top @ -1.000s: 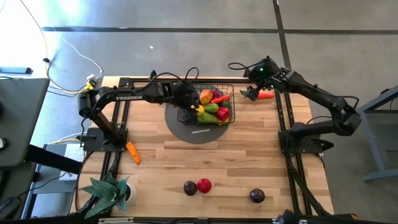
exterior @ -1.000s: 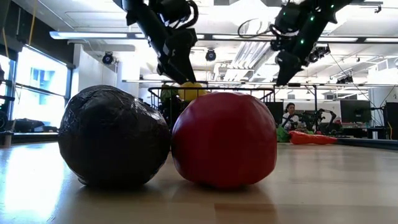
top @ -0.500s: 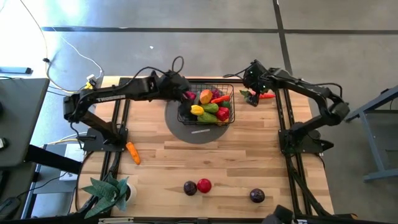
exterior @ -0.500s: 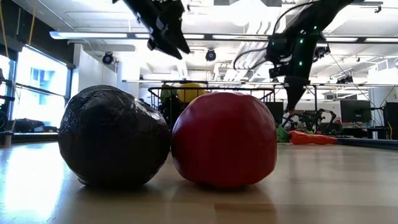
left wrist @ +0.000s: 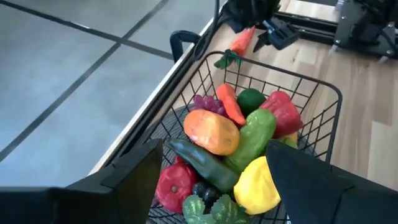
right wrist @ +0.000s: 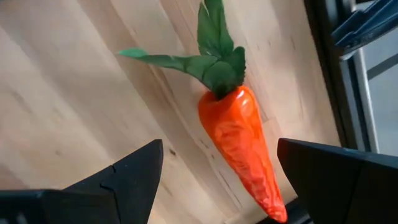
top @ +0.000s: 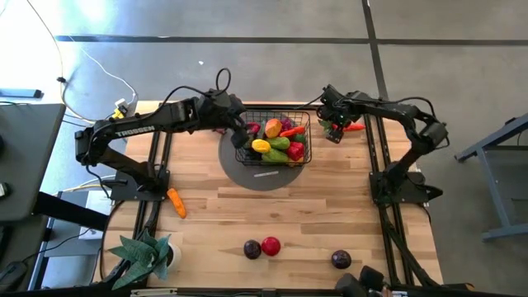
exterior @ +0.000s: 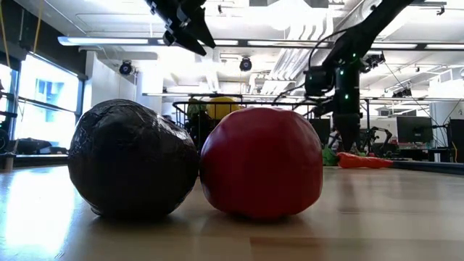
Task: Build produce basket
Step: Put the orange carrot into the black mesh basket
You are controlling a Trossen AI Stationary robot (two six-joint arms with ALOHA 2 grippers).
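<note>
Right gripper [top: 332, 130], fingers spread and empty, poised directly over the carrot [right wrist: 239, 134] at far right (long axis toward the table edge), left gripper [top: 241, 129] open beside the basket [top: 304, 117].

Both arms are matte black, built of slim tubular links with chunky joints. The left arm [top: 140, 128], upper left of the frame, carries white lettering and a looping black cable; the right arm [top: 404, 111], upper right, matches it.
</note>
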